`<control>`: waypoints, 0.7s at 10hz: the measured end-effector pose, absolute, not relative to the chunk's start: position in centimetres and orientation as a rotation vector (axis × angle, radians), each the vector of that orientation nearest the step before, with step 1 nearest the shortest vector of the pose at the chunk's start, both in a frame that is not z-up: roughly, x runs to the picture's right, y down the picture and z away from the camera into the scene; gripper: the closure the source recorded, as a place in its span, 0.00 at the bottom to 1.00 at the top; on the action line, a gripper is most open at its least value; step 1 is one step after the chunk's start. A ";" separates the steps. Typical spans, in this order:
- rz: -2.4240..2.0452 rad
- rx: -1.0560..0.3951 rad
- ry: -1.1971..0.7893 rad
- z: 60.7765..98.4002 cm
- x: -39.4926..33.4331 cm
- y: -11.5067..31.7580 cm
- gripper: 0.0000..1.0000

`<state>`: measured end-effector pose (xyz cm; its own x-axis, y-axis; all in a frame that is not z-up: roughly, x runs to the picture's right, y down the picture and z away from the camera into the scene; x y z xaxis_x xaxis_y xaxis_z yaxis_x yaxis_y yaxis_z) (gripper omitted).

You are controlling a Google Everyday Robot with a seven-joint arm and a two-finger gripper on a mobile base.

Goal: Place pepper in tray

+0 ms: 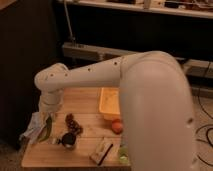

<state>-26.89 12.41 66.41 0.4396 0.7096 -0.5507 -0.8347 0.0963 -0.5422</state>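
The robot's hand [48,111] is rising well above the wooden desk [90,100], its grip shut. The long curved green chili pepper [46,131] hangs from it, with the orange-yellow plastic tray [109,102] well off to its side.

green pepper [47,130], orange-yellow tray [108,104], white end effector [48,111]

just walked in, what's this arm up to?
The arm reaches across the wooden table toward its left end. Its claw holds the green pepper, lifted off the tabletop above a crumpled cloth. The orange tray sits further right, with no pepper in it yet.
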 end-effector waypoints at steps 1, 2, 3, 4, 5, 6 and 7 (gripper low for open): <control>1.147 -0.911 0.142 64.4 -26.4 10.7 1.00; 1.149 -0.889 0.129 62.6 -25.7 9.1 1.00; 1.156 -0.862 0.118 60.8 -24.8 7.2 1.00; 1.167 -0.835 0.111 59.3 -23.7 5.5 1.00; 1.185 -0.797 0.105 57.4 -22.0 3.3 1.00; 1.207 -0.756 0.107 56.0 -20.1 1.3 1.00; 1.239 -0.713 0.116 54.8 -17.6 -0.9 1.00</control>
<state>-17.61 -0.88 54.81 0.3494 0.8214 -0.4507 -0.8906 0.1418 -0.4321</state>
